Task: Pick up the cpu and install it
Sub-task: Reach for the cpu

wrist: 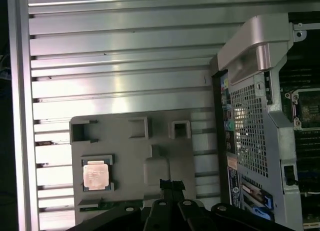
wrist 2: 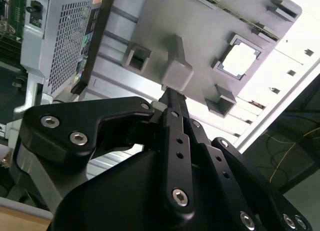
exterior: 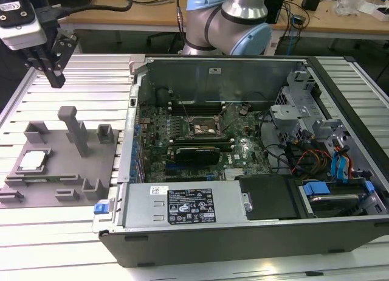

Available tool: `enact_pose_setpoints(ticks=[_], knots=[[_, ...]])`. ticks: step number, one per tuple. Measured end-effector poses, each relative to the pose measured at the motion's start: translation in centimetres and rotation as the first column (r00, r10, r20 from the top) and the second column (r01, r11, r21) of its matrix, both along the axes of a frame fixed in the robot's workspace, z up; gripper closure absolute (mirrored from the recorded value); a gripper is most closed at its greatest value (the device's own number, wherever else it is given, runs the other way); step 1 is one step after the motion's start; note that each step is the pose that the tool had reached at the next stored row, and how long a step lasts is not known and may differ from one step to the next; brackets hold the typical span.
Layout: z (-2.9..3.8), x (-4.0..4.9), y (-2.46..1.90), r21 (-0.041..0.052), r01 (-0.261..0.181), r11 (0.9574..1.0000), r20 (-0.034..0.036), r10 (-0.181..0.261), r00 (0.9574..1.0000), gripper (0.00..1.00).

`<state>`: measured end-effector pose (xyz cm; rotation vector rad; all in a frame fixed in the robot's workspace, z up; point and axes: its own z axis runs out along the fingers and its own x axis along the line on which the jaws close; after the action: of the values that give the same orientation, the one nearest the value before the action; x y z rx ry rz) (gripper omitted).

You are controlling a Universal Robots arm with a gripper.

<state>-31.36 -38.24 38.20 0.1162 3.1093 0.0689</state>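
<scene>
One cpu (exterior: 33,160) on fixture (exterior: 61,154), apart from hand (exterior: 56,80).

Open air lies above the fixture plate (exterior: 58,148), and the claw (exterior: 56,80) hangs high, clear of everything on it. A tall post (exterior: 76,130) rises mid-plate and low blocks (exterior: 104,135) stand along its edges. The computer case (exterior: 130,147) walls one side. The cpu (exterior: 33,160) lies uncovered, apart from the post.

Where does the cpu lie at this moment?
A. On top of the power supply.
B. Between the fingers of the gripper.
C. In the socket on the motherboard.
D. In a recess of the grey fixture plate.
D: the cpu lies flat in a recess of the grey fixture plate, and the gripper hangs above the plate, apart from it.
</scene>
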Motion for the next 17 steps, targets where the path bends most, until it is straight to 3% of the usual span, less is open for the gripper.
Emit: enact_pose_setpoints(ticks=[10, 17], knots=[[-1.15, -2.87, 0.00, 0.0001, 0.000, 1.0000, 0.0001, 0.000, 1.0000, 0.89], [-1.87, -4.33, 0.00, 0.0001, 0.000, 1.0000, 0.0001, 0.000, 1.0000, 0.89]])
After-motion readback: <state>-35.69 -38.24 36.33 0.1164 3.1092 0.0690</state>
